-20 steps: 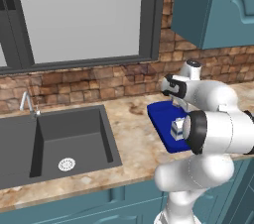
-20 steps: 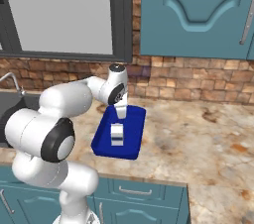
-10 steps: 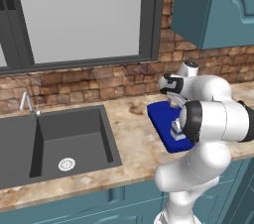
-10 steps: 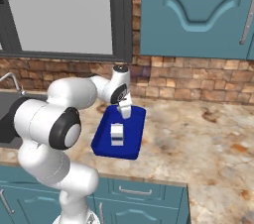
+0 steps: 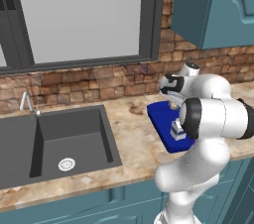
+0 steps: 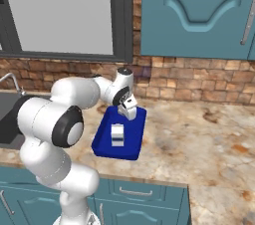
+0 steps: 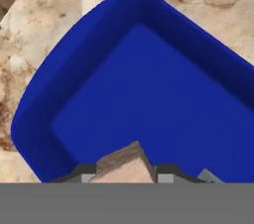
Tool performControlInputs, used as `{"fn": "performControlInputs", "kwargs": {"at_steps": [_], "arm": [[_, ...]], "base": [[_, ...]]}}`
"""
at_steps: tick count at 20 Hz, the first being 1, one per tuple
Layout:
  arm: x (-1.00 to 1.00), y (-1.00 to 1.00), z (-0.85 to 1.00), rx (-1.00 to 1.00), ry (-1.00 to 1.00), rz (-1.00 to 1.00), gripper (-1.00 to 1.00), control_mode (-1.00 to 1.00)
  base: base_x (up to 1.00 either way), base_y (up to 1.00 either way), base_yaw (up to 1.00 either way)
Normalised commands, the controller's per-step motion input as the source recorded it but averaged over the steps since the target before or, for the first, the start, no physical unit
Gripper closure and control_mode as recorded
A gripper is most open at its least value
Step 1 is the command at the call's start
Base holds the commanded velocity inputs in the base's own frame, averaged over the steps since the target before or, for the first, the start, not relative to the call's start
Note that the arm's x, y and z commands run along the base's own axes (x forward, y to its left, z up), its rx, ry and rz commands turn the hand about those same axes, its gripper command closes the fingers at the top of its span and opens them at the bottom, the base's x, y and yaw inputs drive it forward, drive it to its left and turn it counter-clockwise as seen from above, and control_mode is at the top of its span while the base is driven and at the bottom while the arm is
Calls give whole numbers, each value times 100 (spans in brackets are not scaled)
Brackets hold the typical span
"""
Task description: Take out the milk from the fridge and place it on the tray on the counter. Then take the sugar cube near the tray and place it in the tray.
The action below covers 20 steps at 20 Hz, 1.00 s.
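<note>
Now the gripper (image 7: 124, 176) hangs over the tray (image 7: 149, 94), pinching the sugar cube (image 7: 125, 165).
Right base view shows the milk (image 6: 117, 135) upright mid-tray, centre frame, on the counter (image 6: 199, 139).

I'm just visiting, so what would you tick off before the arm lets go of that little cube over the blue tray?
1. Milk already in the tray, standing upright: ok.
2. Sugar cube gripped between the fingers of the end effector: ok.
3. End effector above the tray's inside, not the counter: ok.
4. Drop spot bare, away from the milk: ok, blue floor lies under the cube in the hand view.
5. Height above the tray floor low enough for a gentle release: cannot tell.
</note>
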Motion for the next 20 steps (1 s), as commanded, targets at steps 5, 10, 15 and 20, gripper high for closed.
{"fn": "performControlInputs", "kwargs": {"at_steps": [5,10,15,20], "arm": [[7,5,-6,-7,0,8,100,-100],[24,17,-13,-10,0,3,100,-100],[21,2,-32,-6,0,3,100,-100],[11,-4,-30,0,1,5,100,-100]], "base": [[0,0,0],[0,0,0],[0,0,0],[0,0,0]]}}
